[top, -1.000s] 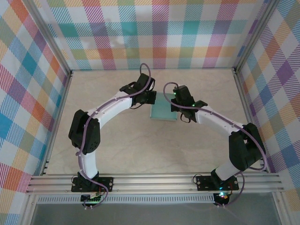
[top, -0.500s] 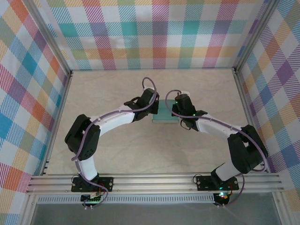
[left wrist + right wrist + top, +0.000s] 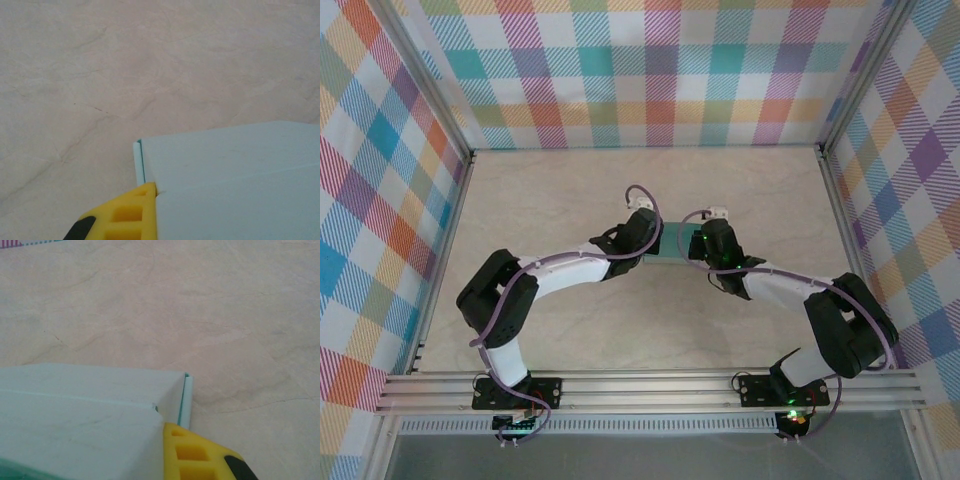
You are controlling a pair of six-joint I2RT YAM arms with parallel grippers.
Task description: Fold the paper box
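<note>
Box (image 3: 672, 244): pale mint card at mid-table, seen from above as a narrow strip set between the two grippers.
Box, left wrist view (image 3: 235, 170): a corner fills the lower right; a crease runs across the card, with a flat panel beyond it and a nearer panel below it. A thin doubled edge shows along the left side of the corner.
Box, right wrist view (image 3: 85, 410): a corner fills the lower left, with a crease across it and a thin edge strip standing along its right side.
Left gripper (image 3: 653, 240): clenched at the box's left end, pinching the card. One yellow finger (image 3: 132, 215) lies tight against the card's edge; the card hides the other finger.
Right gripper (image 3: 693, 246): clenched at the box's right end, pinching the card. One yellow finger (image 3: 195, 455) touches the card just beside the edge strip; its partner is hidden.
Arms: both curve inward from their bases at the near rail (image 3: 650, 385), and their wrists come close together over the box.
Table (image 3: 570, 190): pale beige with a marbled look, bare around the box in both wrist views.
Walls (image 3: 660, 80): bright checked panels on three sides.
</note>
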